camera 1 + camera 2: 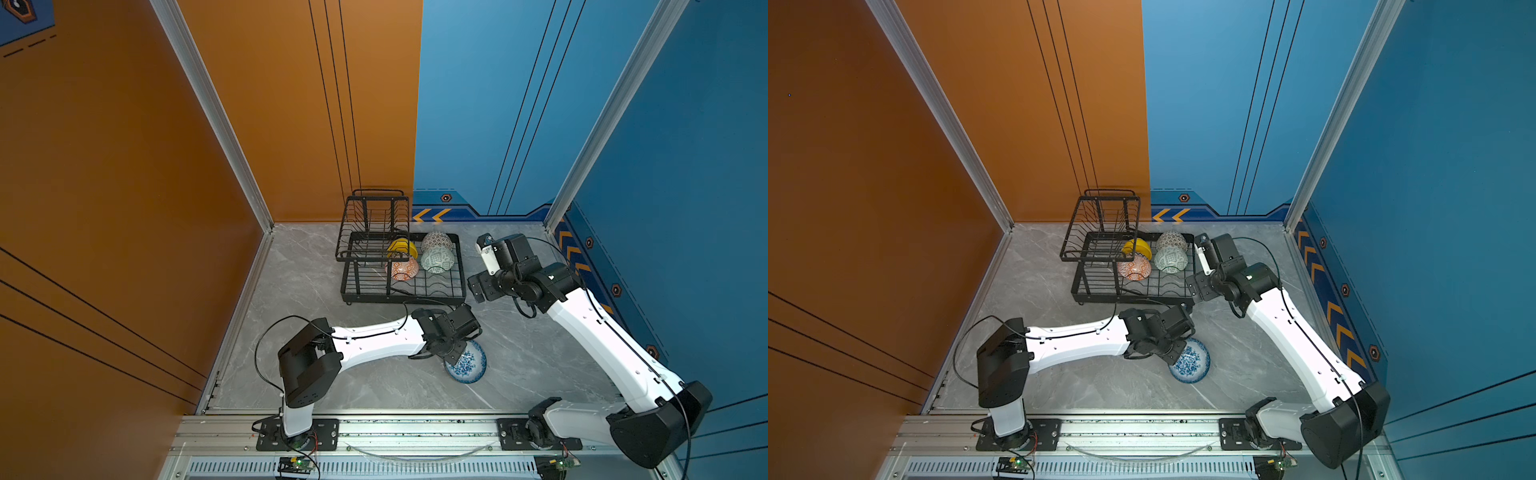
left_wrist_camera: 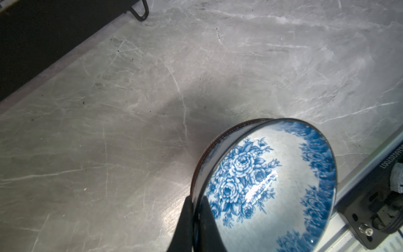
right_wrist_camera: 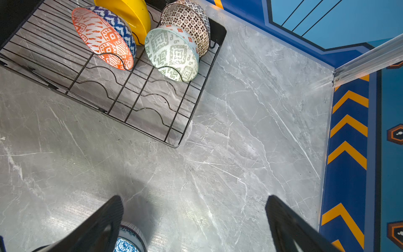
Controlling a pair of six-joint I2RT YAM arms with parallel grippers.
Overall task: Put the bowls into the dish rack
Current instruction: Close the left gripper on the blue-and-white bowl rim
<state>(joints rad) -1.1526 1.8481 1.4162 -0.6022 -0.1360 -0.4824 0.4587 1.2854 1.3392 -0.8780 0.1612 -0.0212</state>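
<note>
Being clamped at its rim by the left gripper [image 2: 195, 201], the round blue-white floral ceramic bowl [image 2: 261, 185] is being held tilted; a slow lift is being advised over the edge of the black wire dish rack [image 1: 374, 297] ahead.

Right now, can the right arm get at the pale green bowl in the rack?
Probably yes. The right gripper is open and empty beside the dish rack, with only bare table between it and the pale green bowl.

Left gripper [image 1: 456, 356] grips blue-white bowl [image 1: 472, 366]
</note>
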